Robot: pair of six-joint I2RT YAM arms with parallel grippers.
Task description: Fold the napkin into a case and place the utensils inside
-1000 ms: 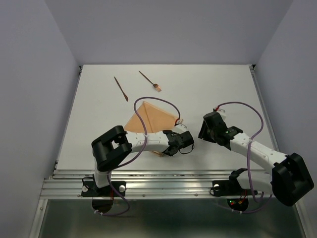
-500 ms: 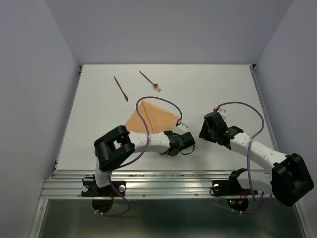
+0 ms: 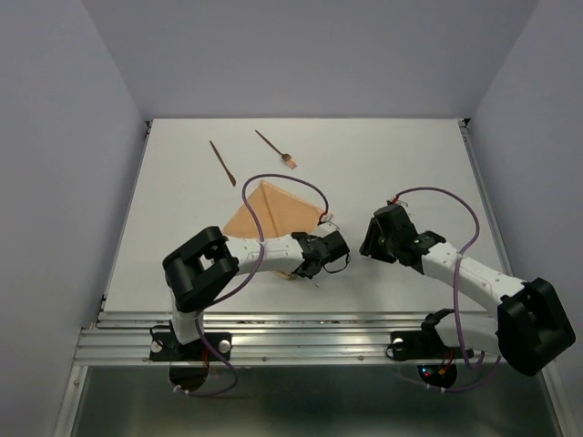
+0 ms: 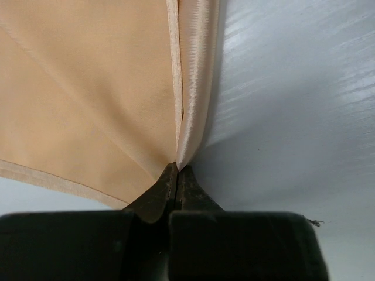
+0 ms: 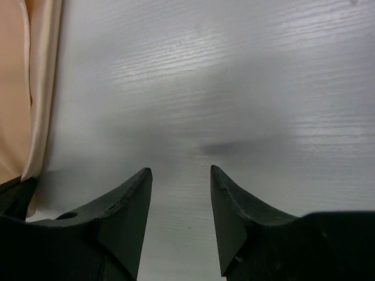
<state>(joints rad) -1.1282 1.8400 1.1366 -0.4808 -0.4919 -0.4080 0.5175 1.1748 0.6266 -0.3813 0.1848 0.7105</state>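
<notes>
We look down on a white table with a faint wood grain, closed in by plain pale grey-lilac walls on three sides, with a ribbed metal rail along its near edge. The napkin is our landmark. It is a peach-tan sheet lying flat as a rough triangle, with one point aimed at the far wall. From the left wrist its cloth has a soft satin sheen, a narrow stitched hem and a doubled-over right edge that stands up slightly off the table. Beyond the napkin's far point and clear of it lie two thin reddish-brown utensils. The fork has its paler head nearest the napkin, and the plain pointed stick lies further to the left. At the napkin's near corner the left gripper has its jaws pressed fully together, and the cloth's folded edge runs straight into the tips, so it is pinching the napkin there. The right gripper sits just off the napkin's right edge, over bare table. Its jaws stand about halfway apart with nothing between them, and only a strip of the napkin's glossy edge shows at the left of its wrist view.
</notes>
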